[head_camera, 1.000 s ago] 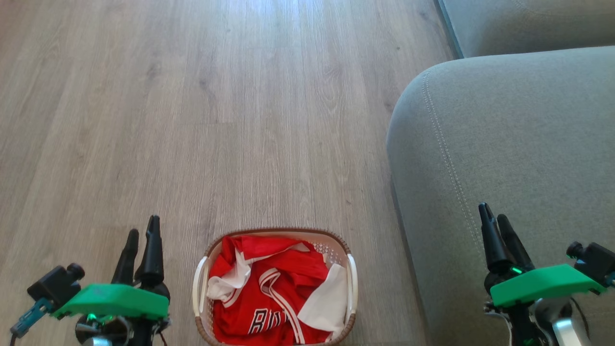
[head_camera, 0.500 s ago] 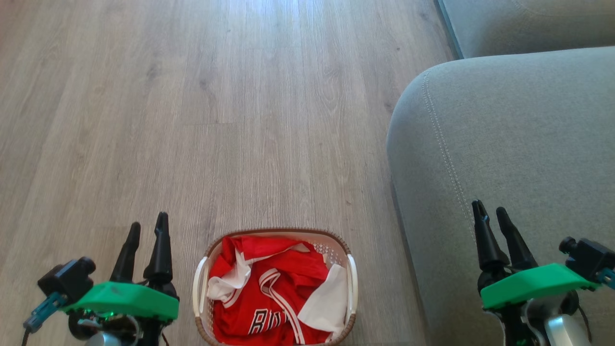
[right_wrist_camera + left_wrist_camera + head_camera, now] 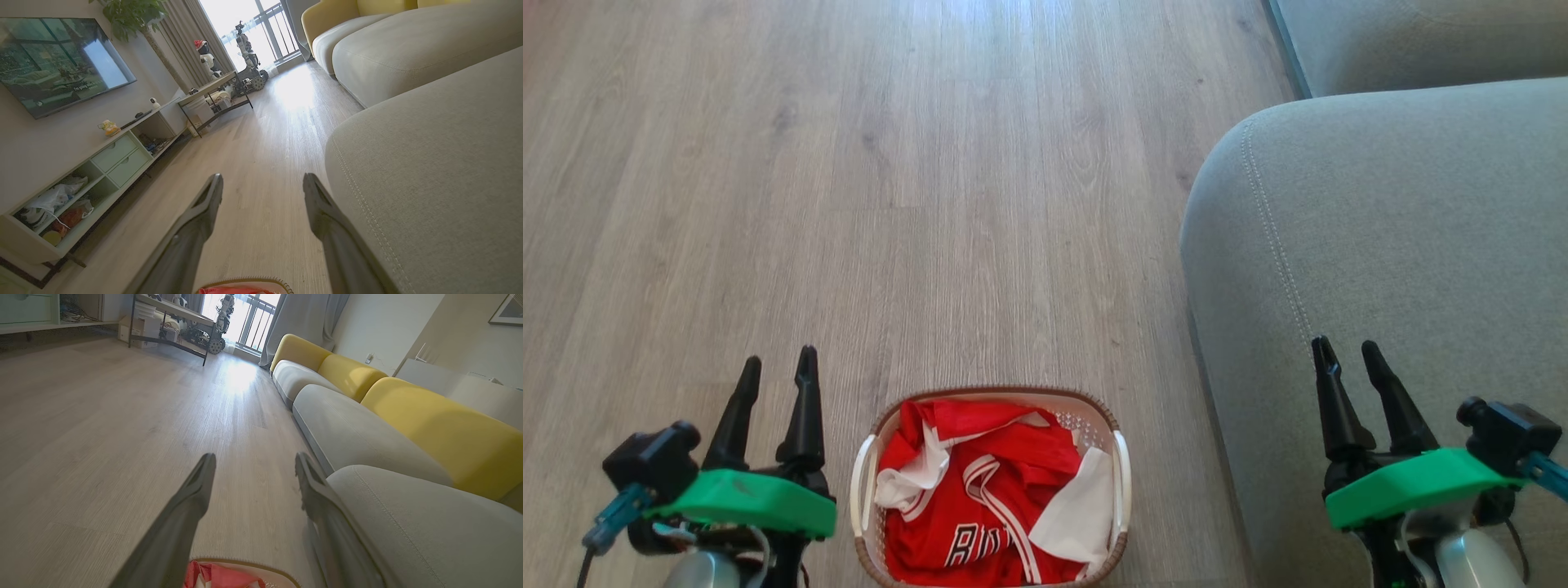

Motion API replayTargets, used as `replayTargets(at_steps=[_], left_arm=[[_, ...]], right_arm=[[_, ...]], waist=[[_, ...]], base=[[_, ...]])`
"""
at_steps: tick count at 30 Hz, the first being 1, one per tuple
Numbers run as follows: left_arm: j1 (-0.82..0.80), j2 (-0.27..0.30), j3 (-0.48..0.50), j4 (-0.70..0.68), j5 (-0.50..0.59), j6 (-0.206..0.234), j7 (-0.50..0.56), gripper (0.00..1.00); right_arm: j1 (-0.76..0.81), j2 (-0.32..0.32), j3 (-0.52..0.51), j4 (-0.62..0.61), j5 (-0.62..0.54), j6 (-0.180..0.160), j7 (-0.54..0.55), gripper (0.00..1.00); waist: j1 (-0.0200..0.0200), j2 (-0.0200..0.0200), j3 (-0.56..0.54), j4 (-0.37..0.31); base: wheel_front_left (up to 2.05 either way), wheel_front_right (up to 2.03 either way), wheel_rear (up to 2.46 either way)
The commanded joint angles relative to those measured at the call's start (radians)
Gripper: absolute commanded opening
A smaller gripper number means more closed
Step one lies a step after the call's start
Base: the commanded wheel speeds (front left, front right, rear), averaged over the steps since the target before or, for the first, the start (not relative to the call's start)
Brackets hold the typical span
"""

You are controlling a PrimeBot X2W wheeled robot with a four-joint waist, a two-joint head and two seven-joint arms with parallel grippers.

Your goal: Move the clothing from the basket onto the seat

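Here we list: our left gripper (image 3: 779, 359), fingers parted and empty, just left of the basket (image 3: 996, 393); the clothing (image 3: 980, 498), crumpled inside the basket; the seat (image 3: 1405, 245), right of the basket; our right gripper (image 3: 1343, 347), parted and empty, farther right.

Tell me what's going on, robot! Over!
Both open, empty: left gripper, right gripper. Red clothing heaped in basket, untouched. Grey seat right of basket, nothing seen between.
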Motion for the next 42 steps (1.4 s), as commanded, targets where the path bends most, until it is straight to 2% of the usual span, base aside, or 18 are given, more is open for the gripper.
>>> replayTargets(at_steps=[1,28,42], left_arm=[[-0.049,0.019,0.016,-0.045,0.040,-0.004,-0.018,1.00],[-0.059,0.023,0.003,-0.065,0.358,-0.006,-0.097,1.00],[-0.055,0.018,0.011,-0.066,0.361,-0.007,-0.098,1.00]], right_arm=[[-0.052,-0.017,0.024,-0.046,-0.037,0.000,-0.021,1.00],[-0.059,-0.012,0.046,-0.070,-0.337,0.000,-0.100,1.00],[-0.061,-0.014,0.047,-0.044,-0.333,0.000,-0.102,1.00]], waist=[[0.0000,0.0000,0.001,0.000],[0.0000,0.0000,-0.001,-0.001],[0.0000,0.0000,0.003,-0.009]], base=[[0.00,0.00,0.00],[0.00,0.00,0.00],[0.00,0.00,0.00]])
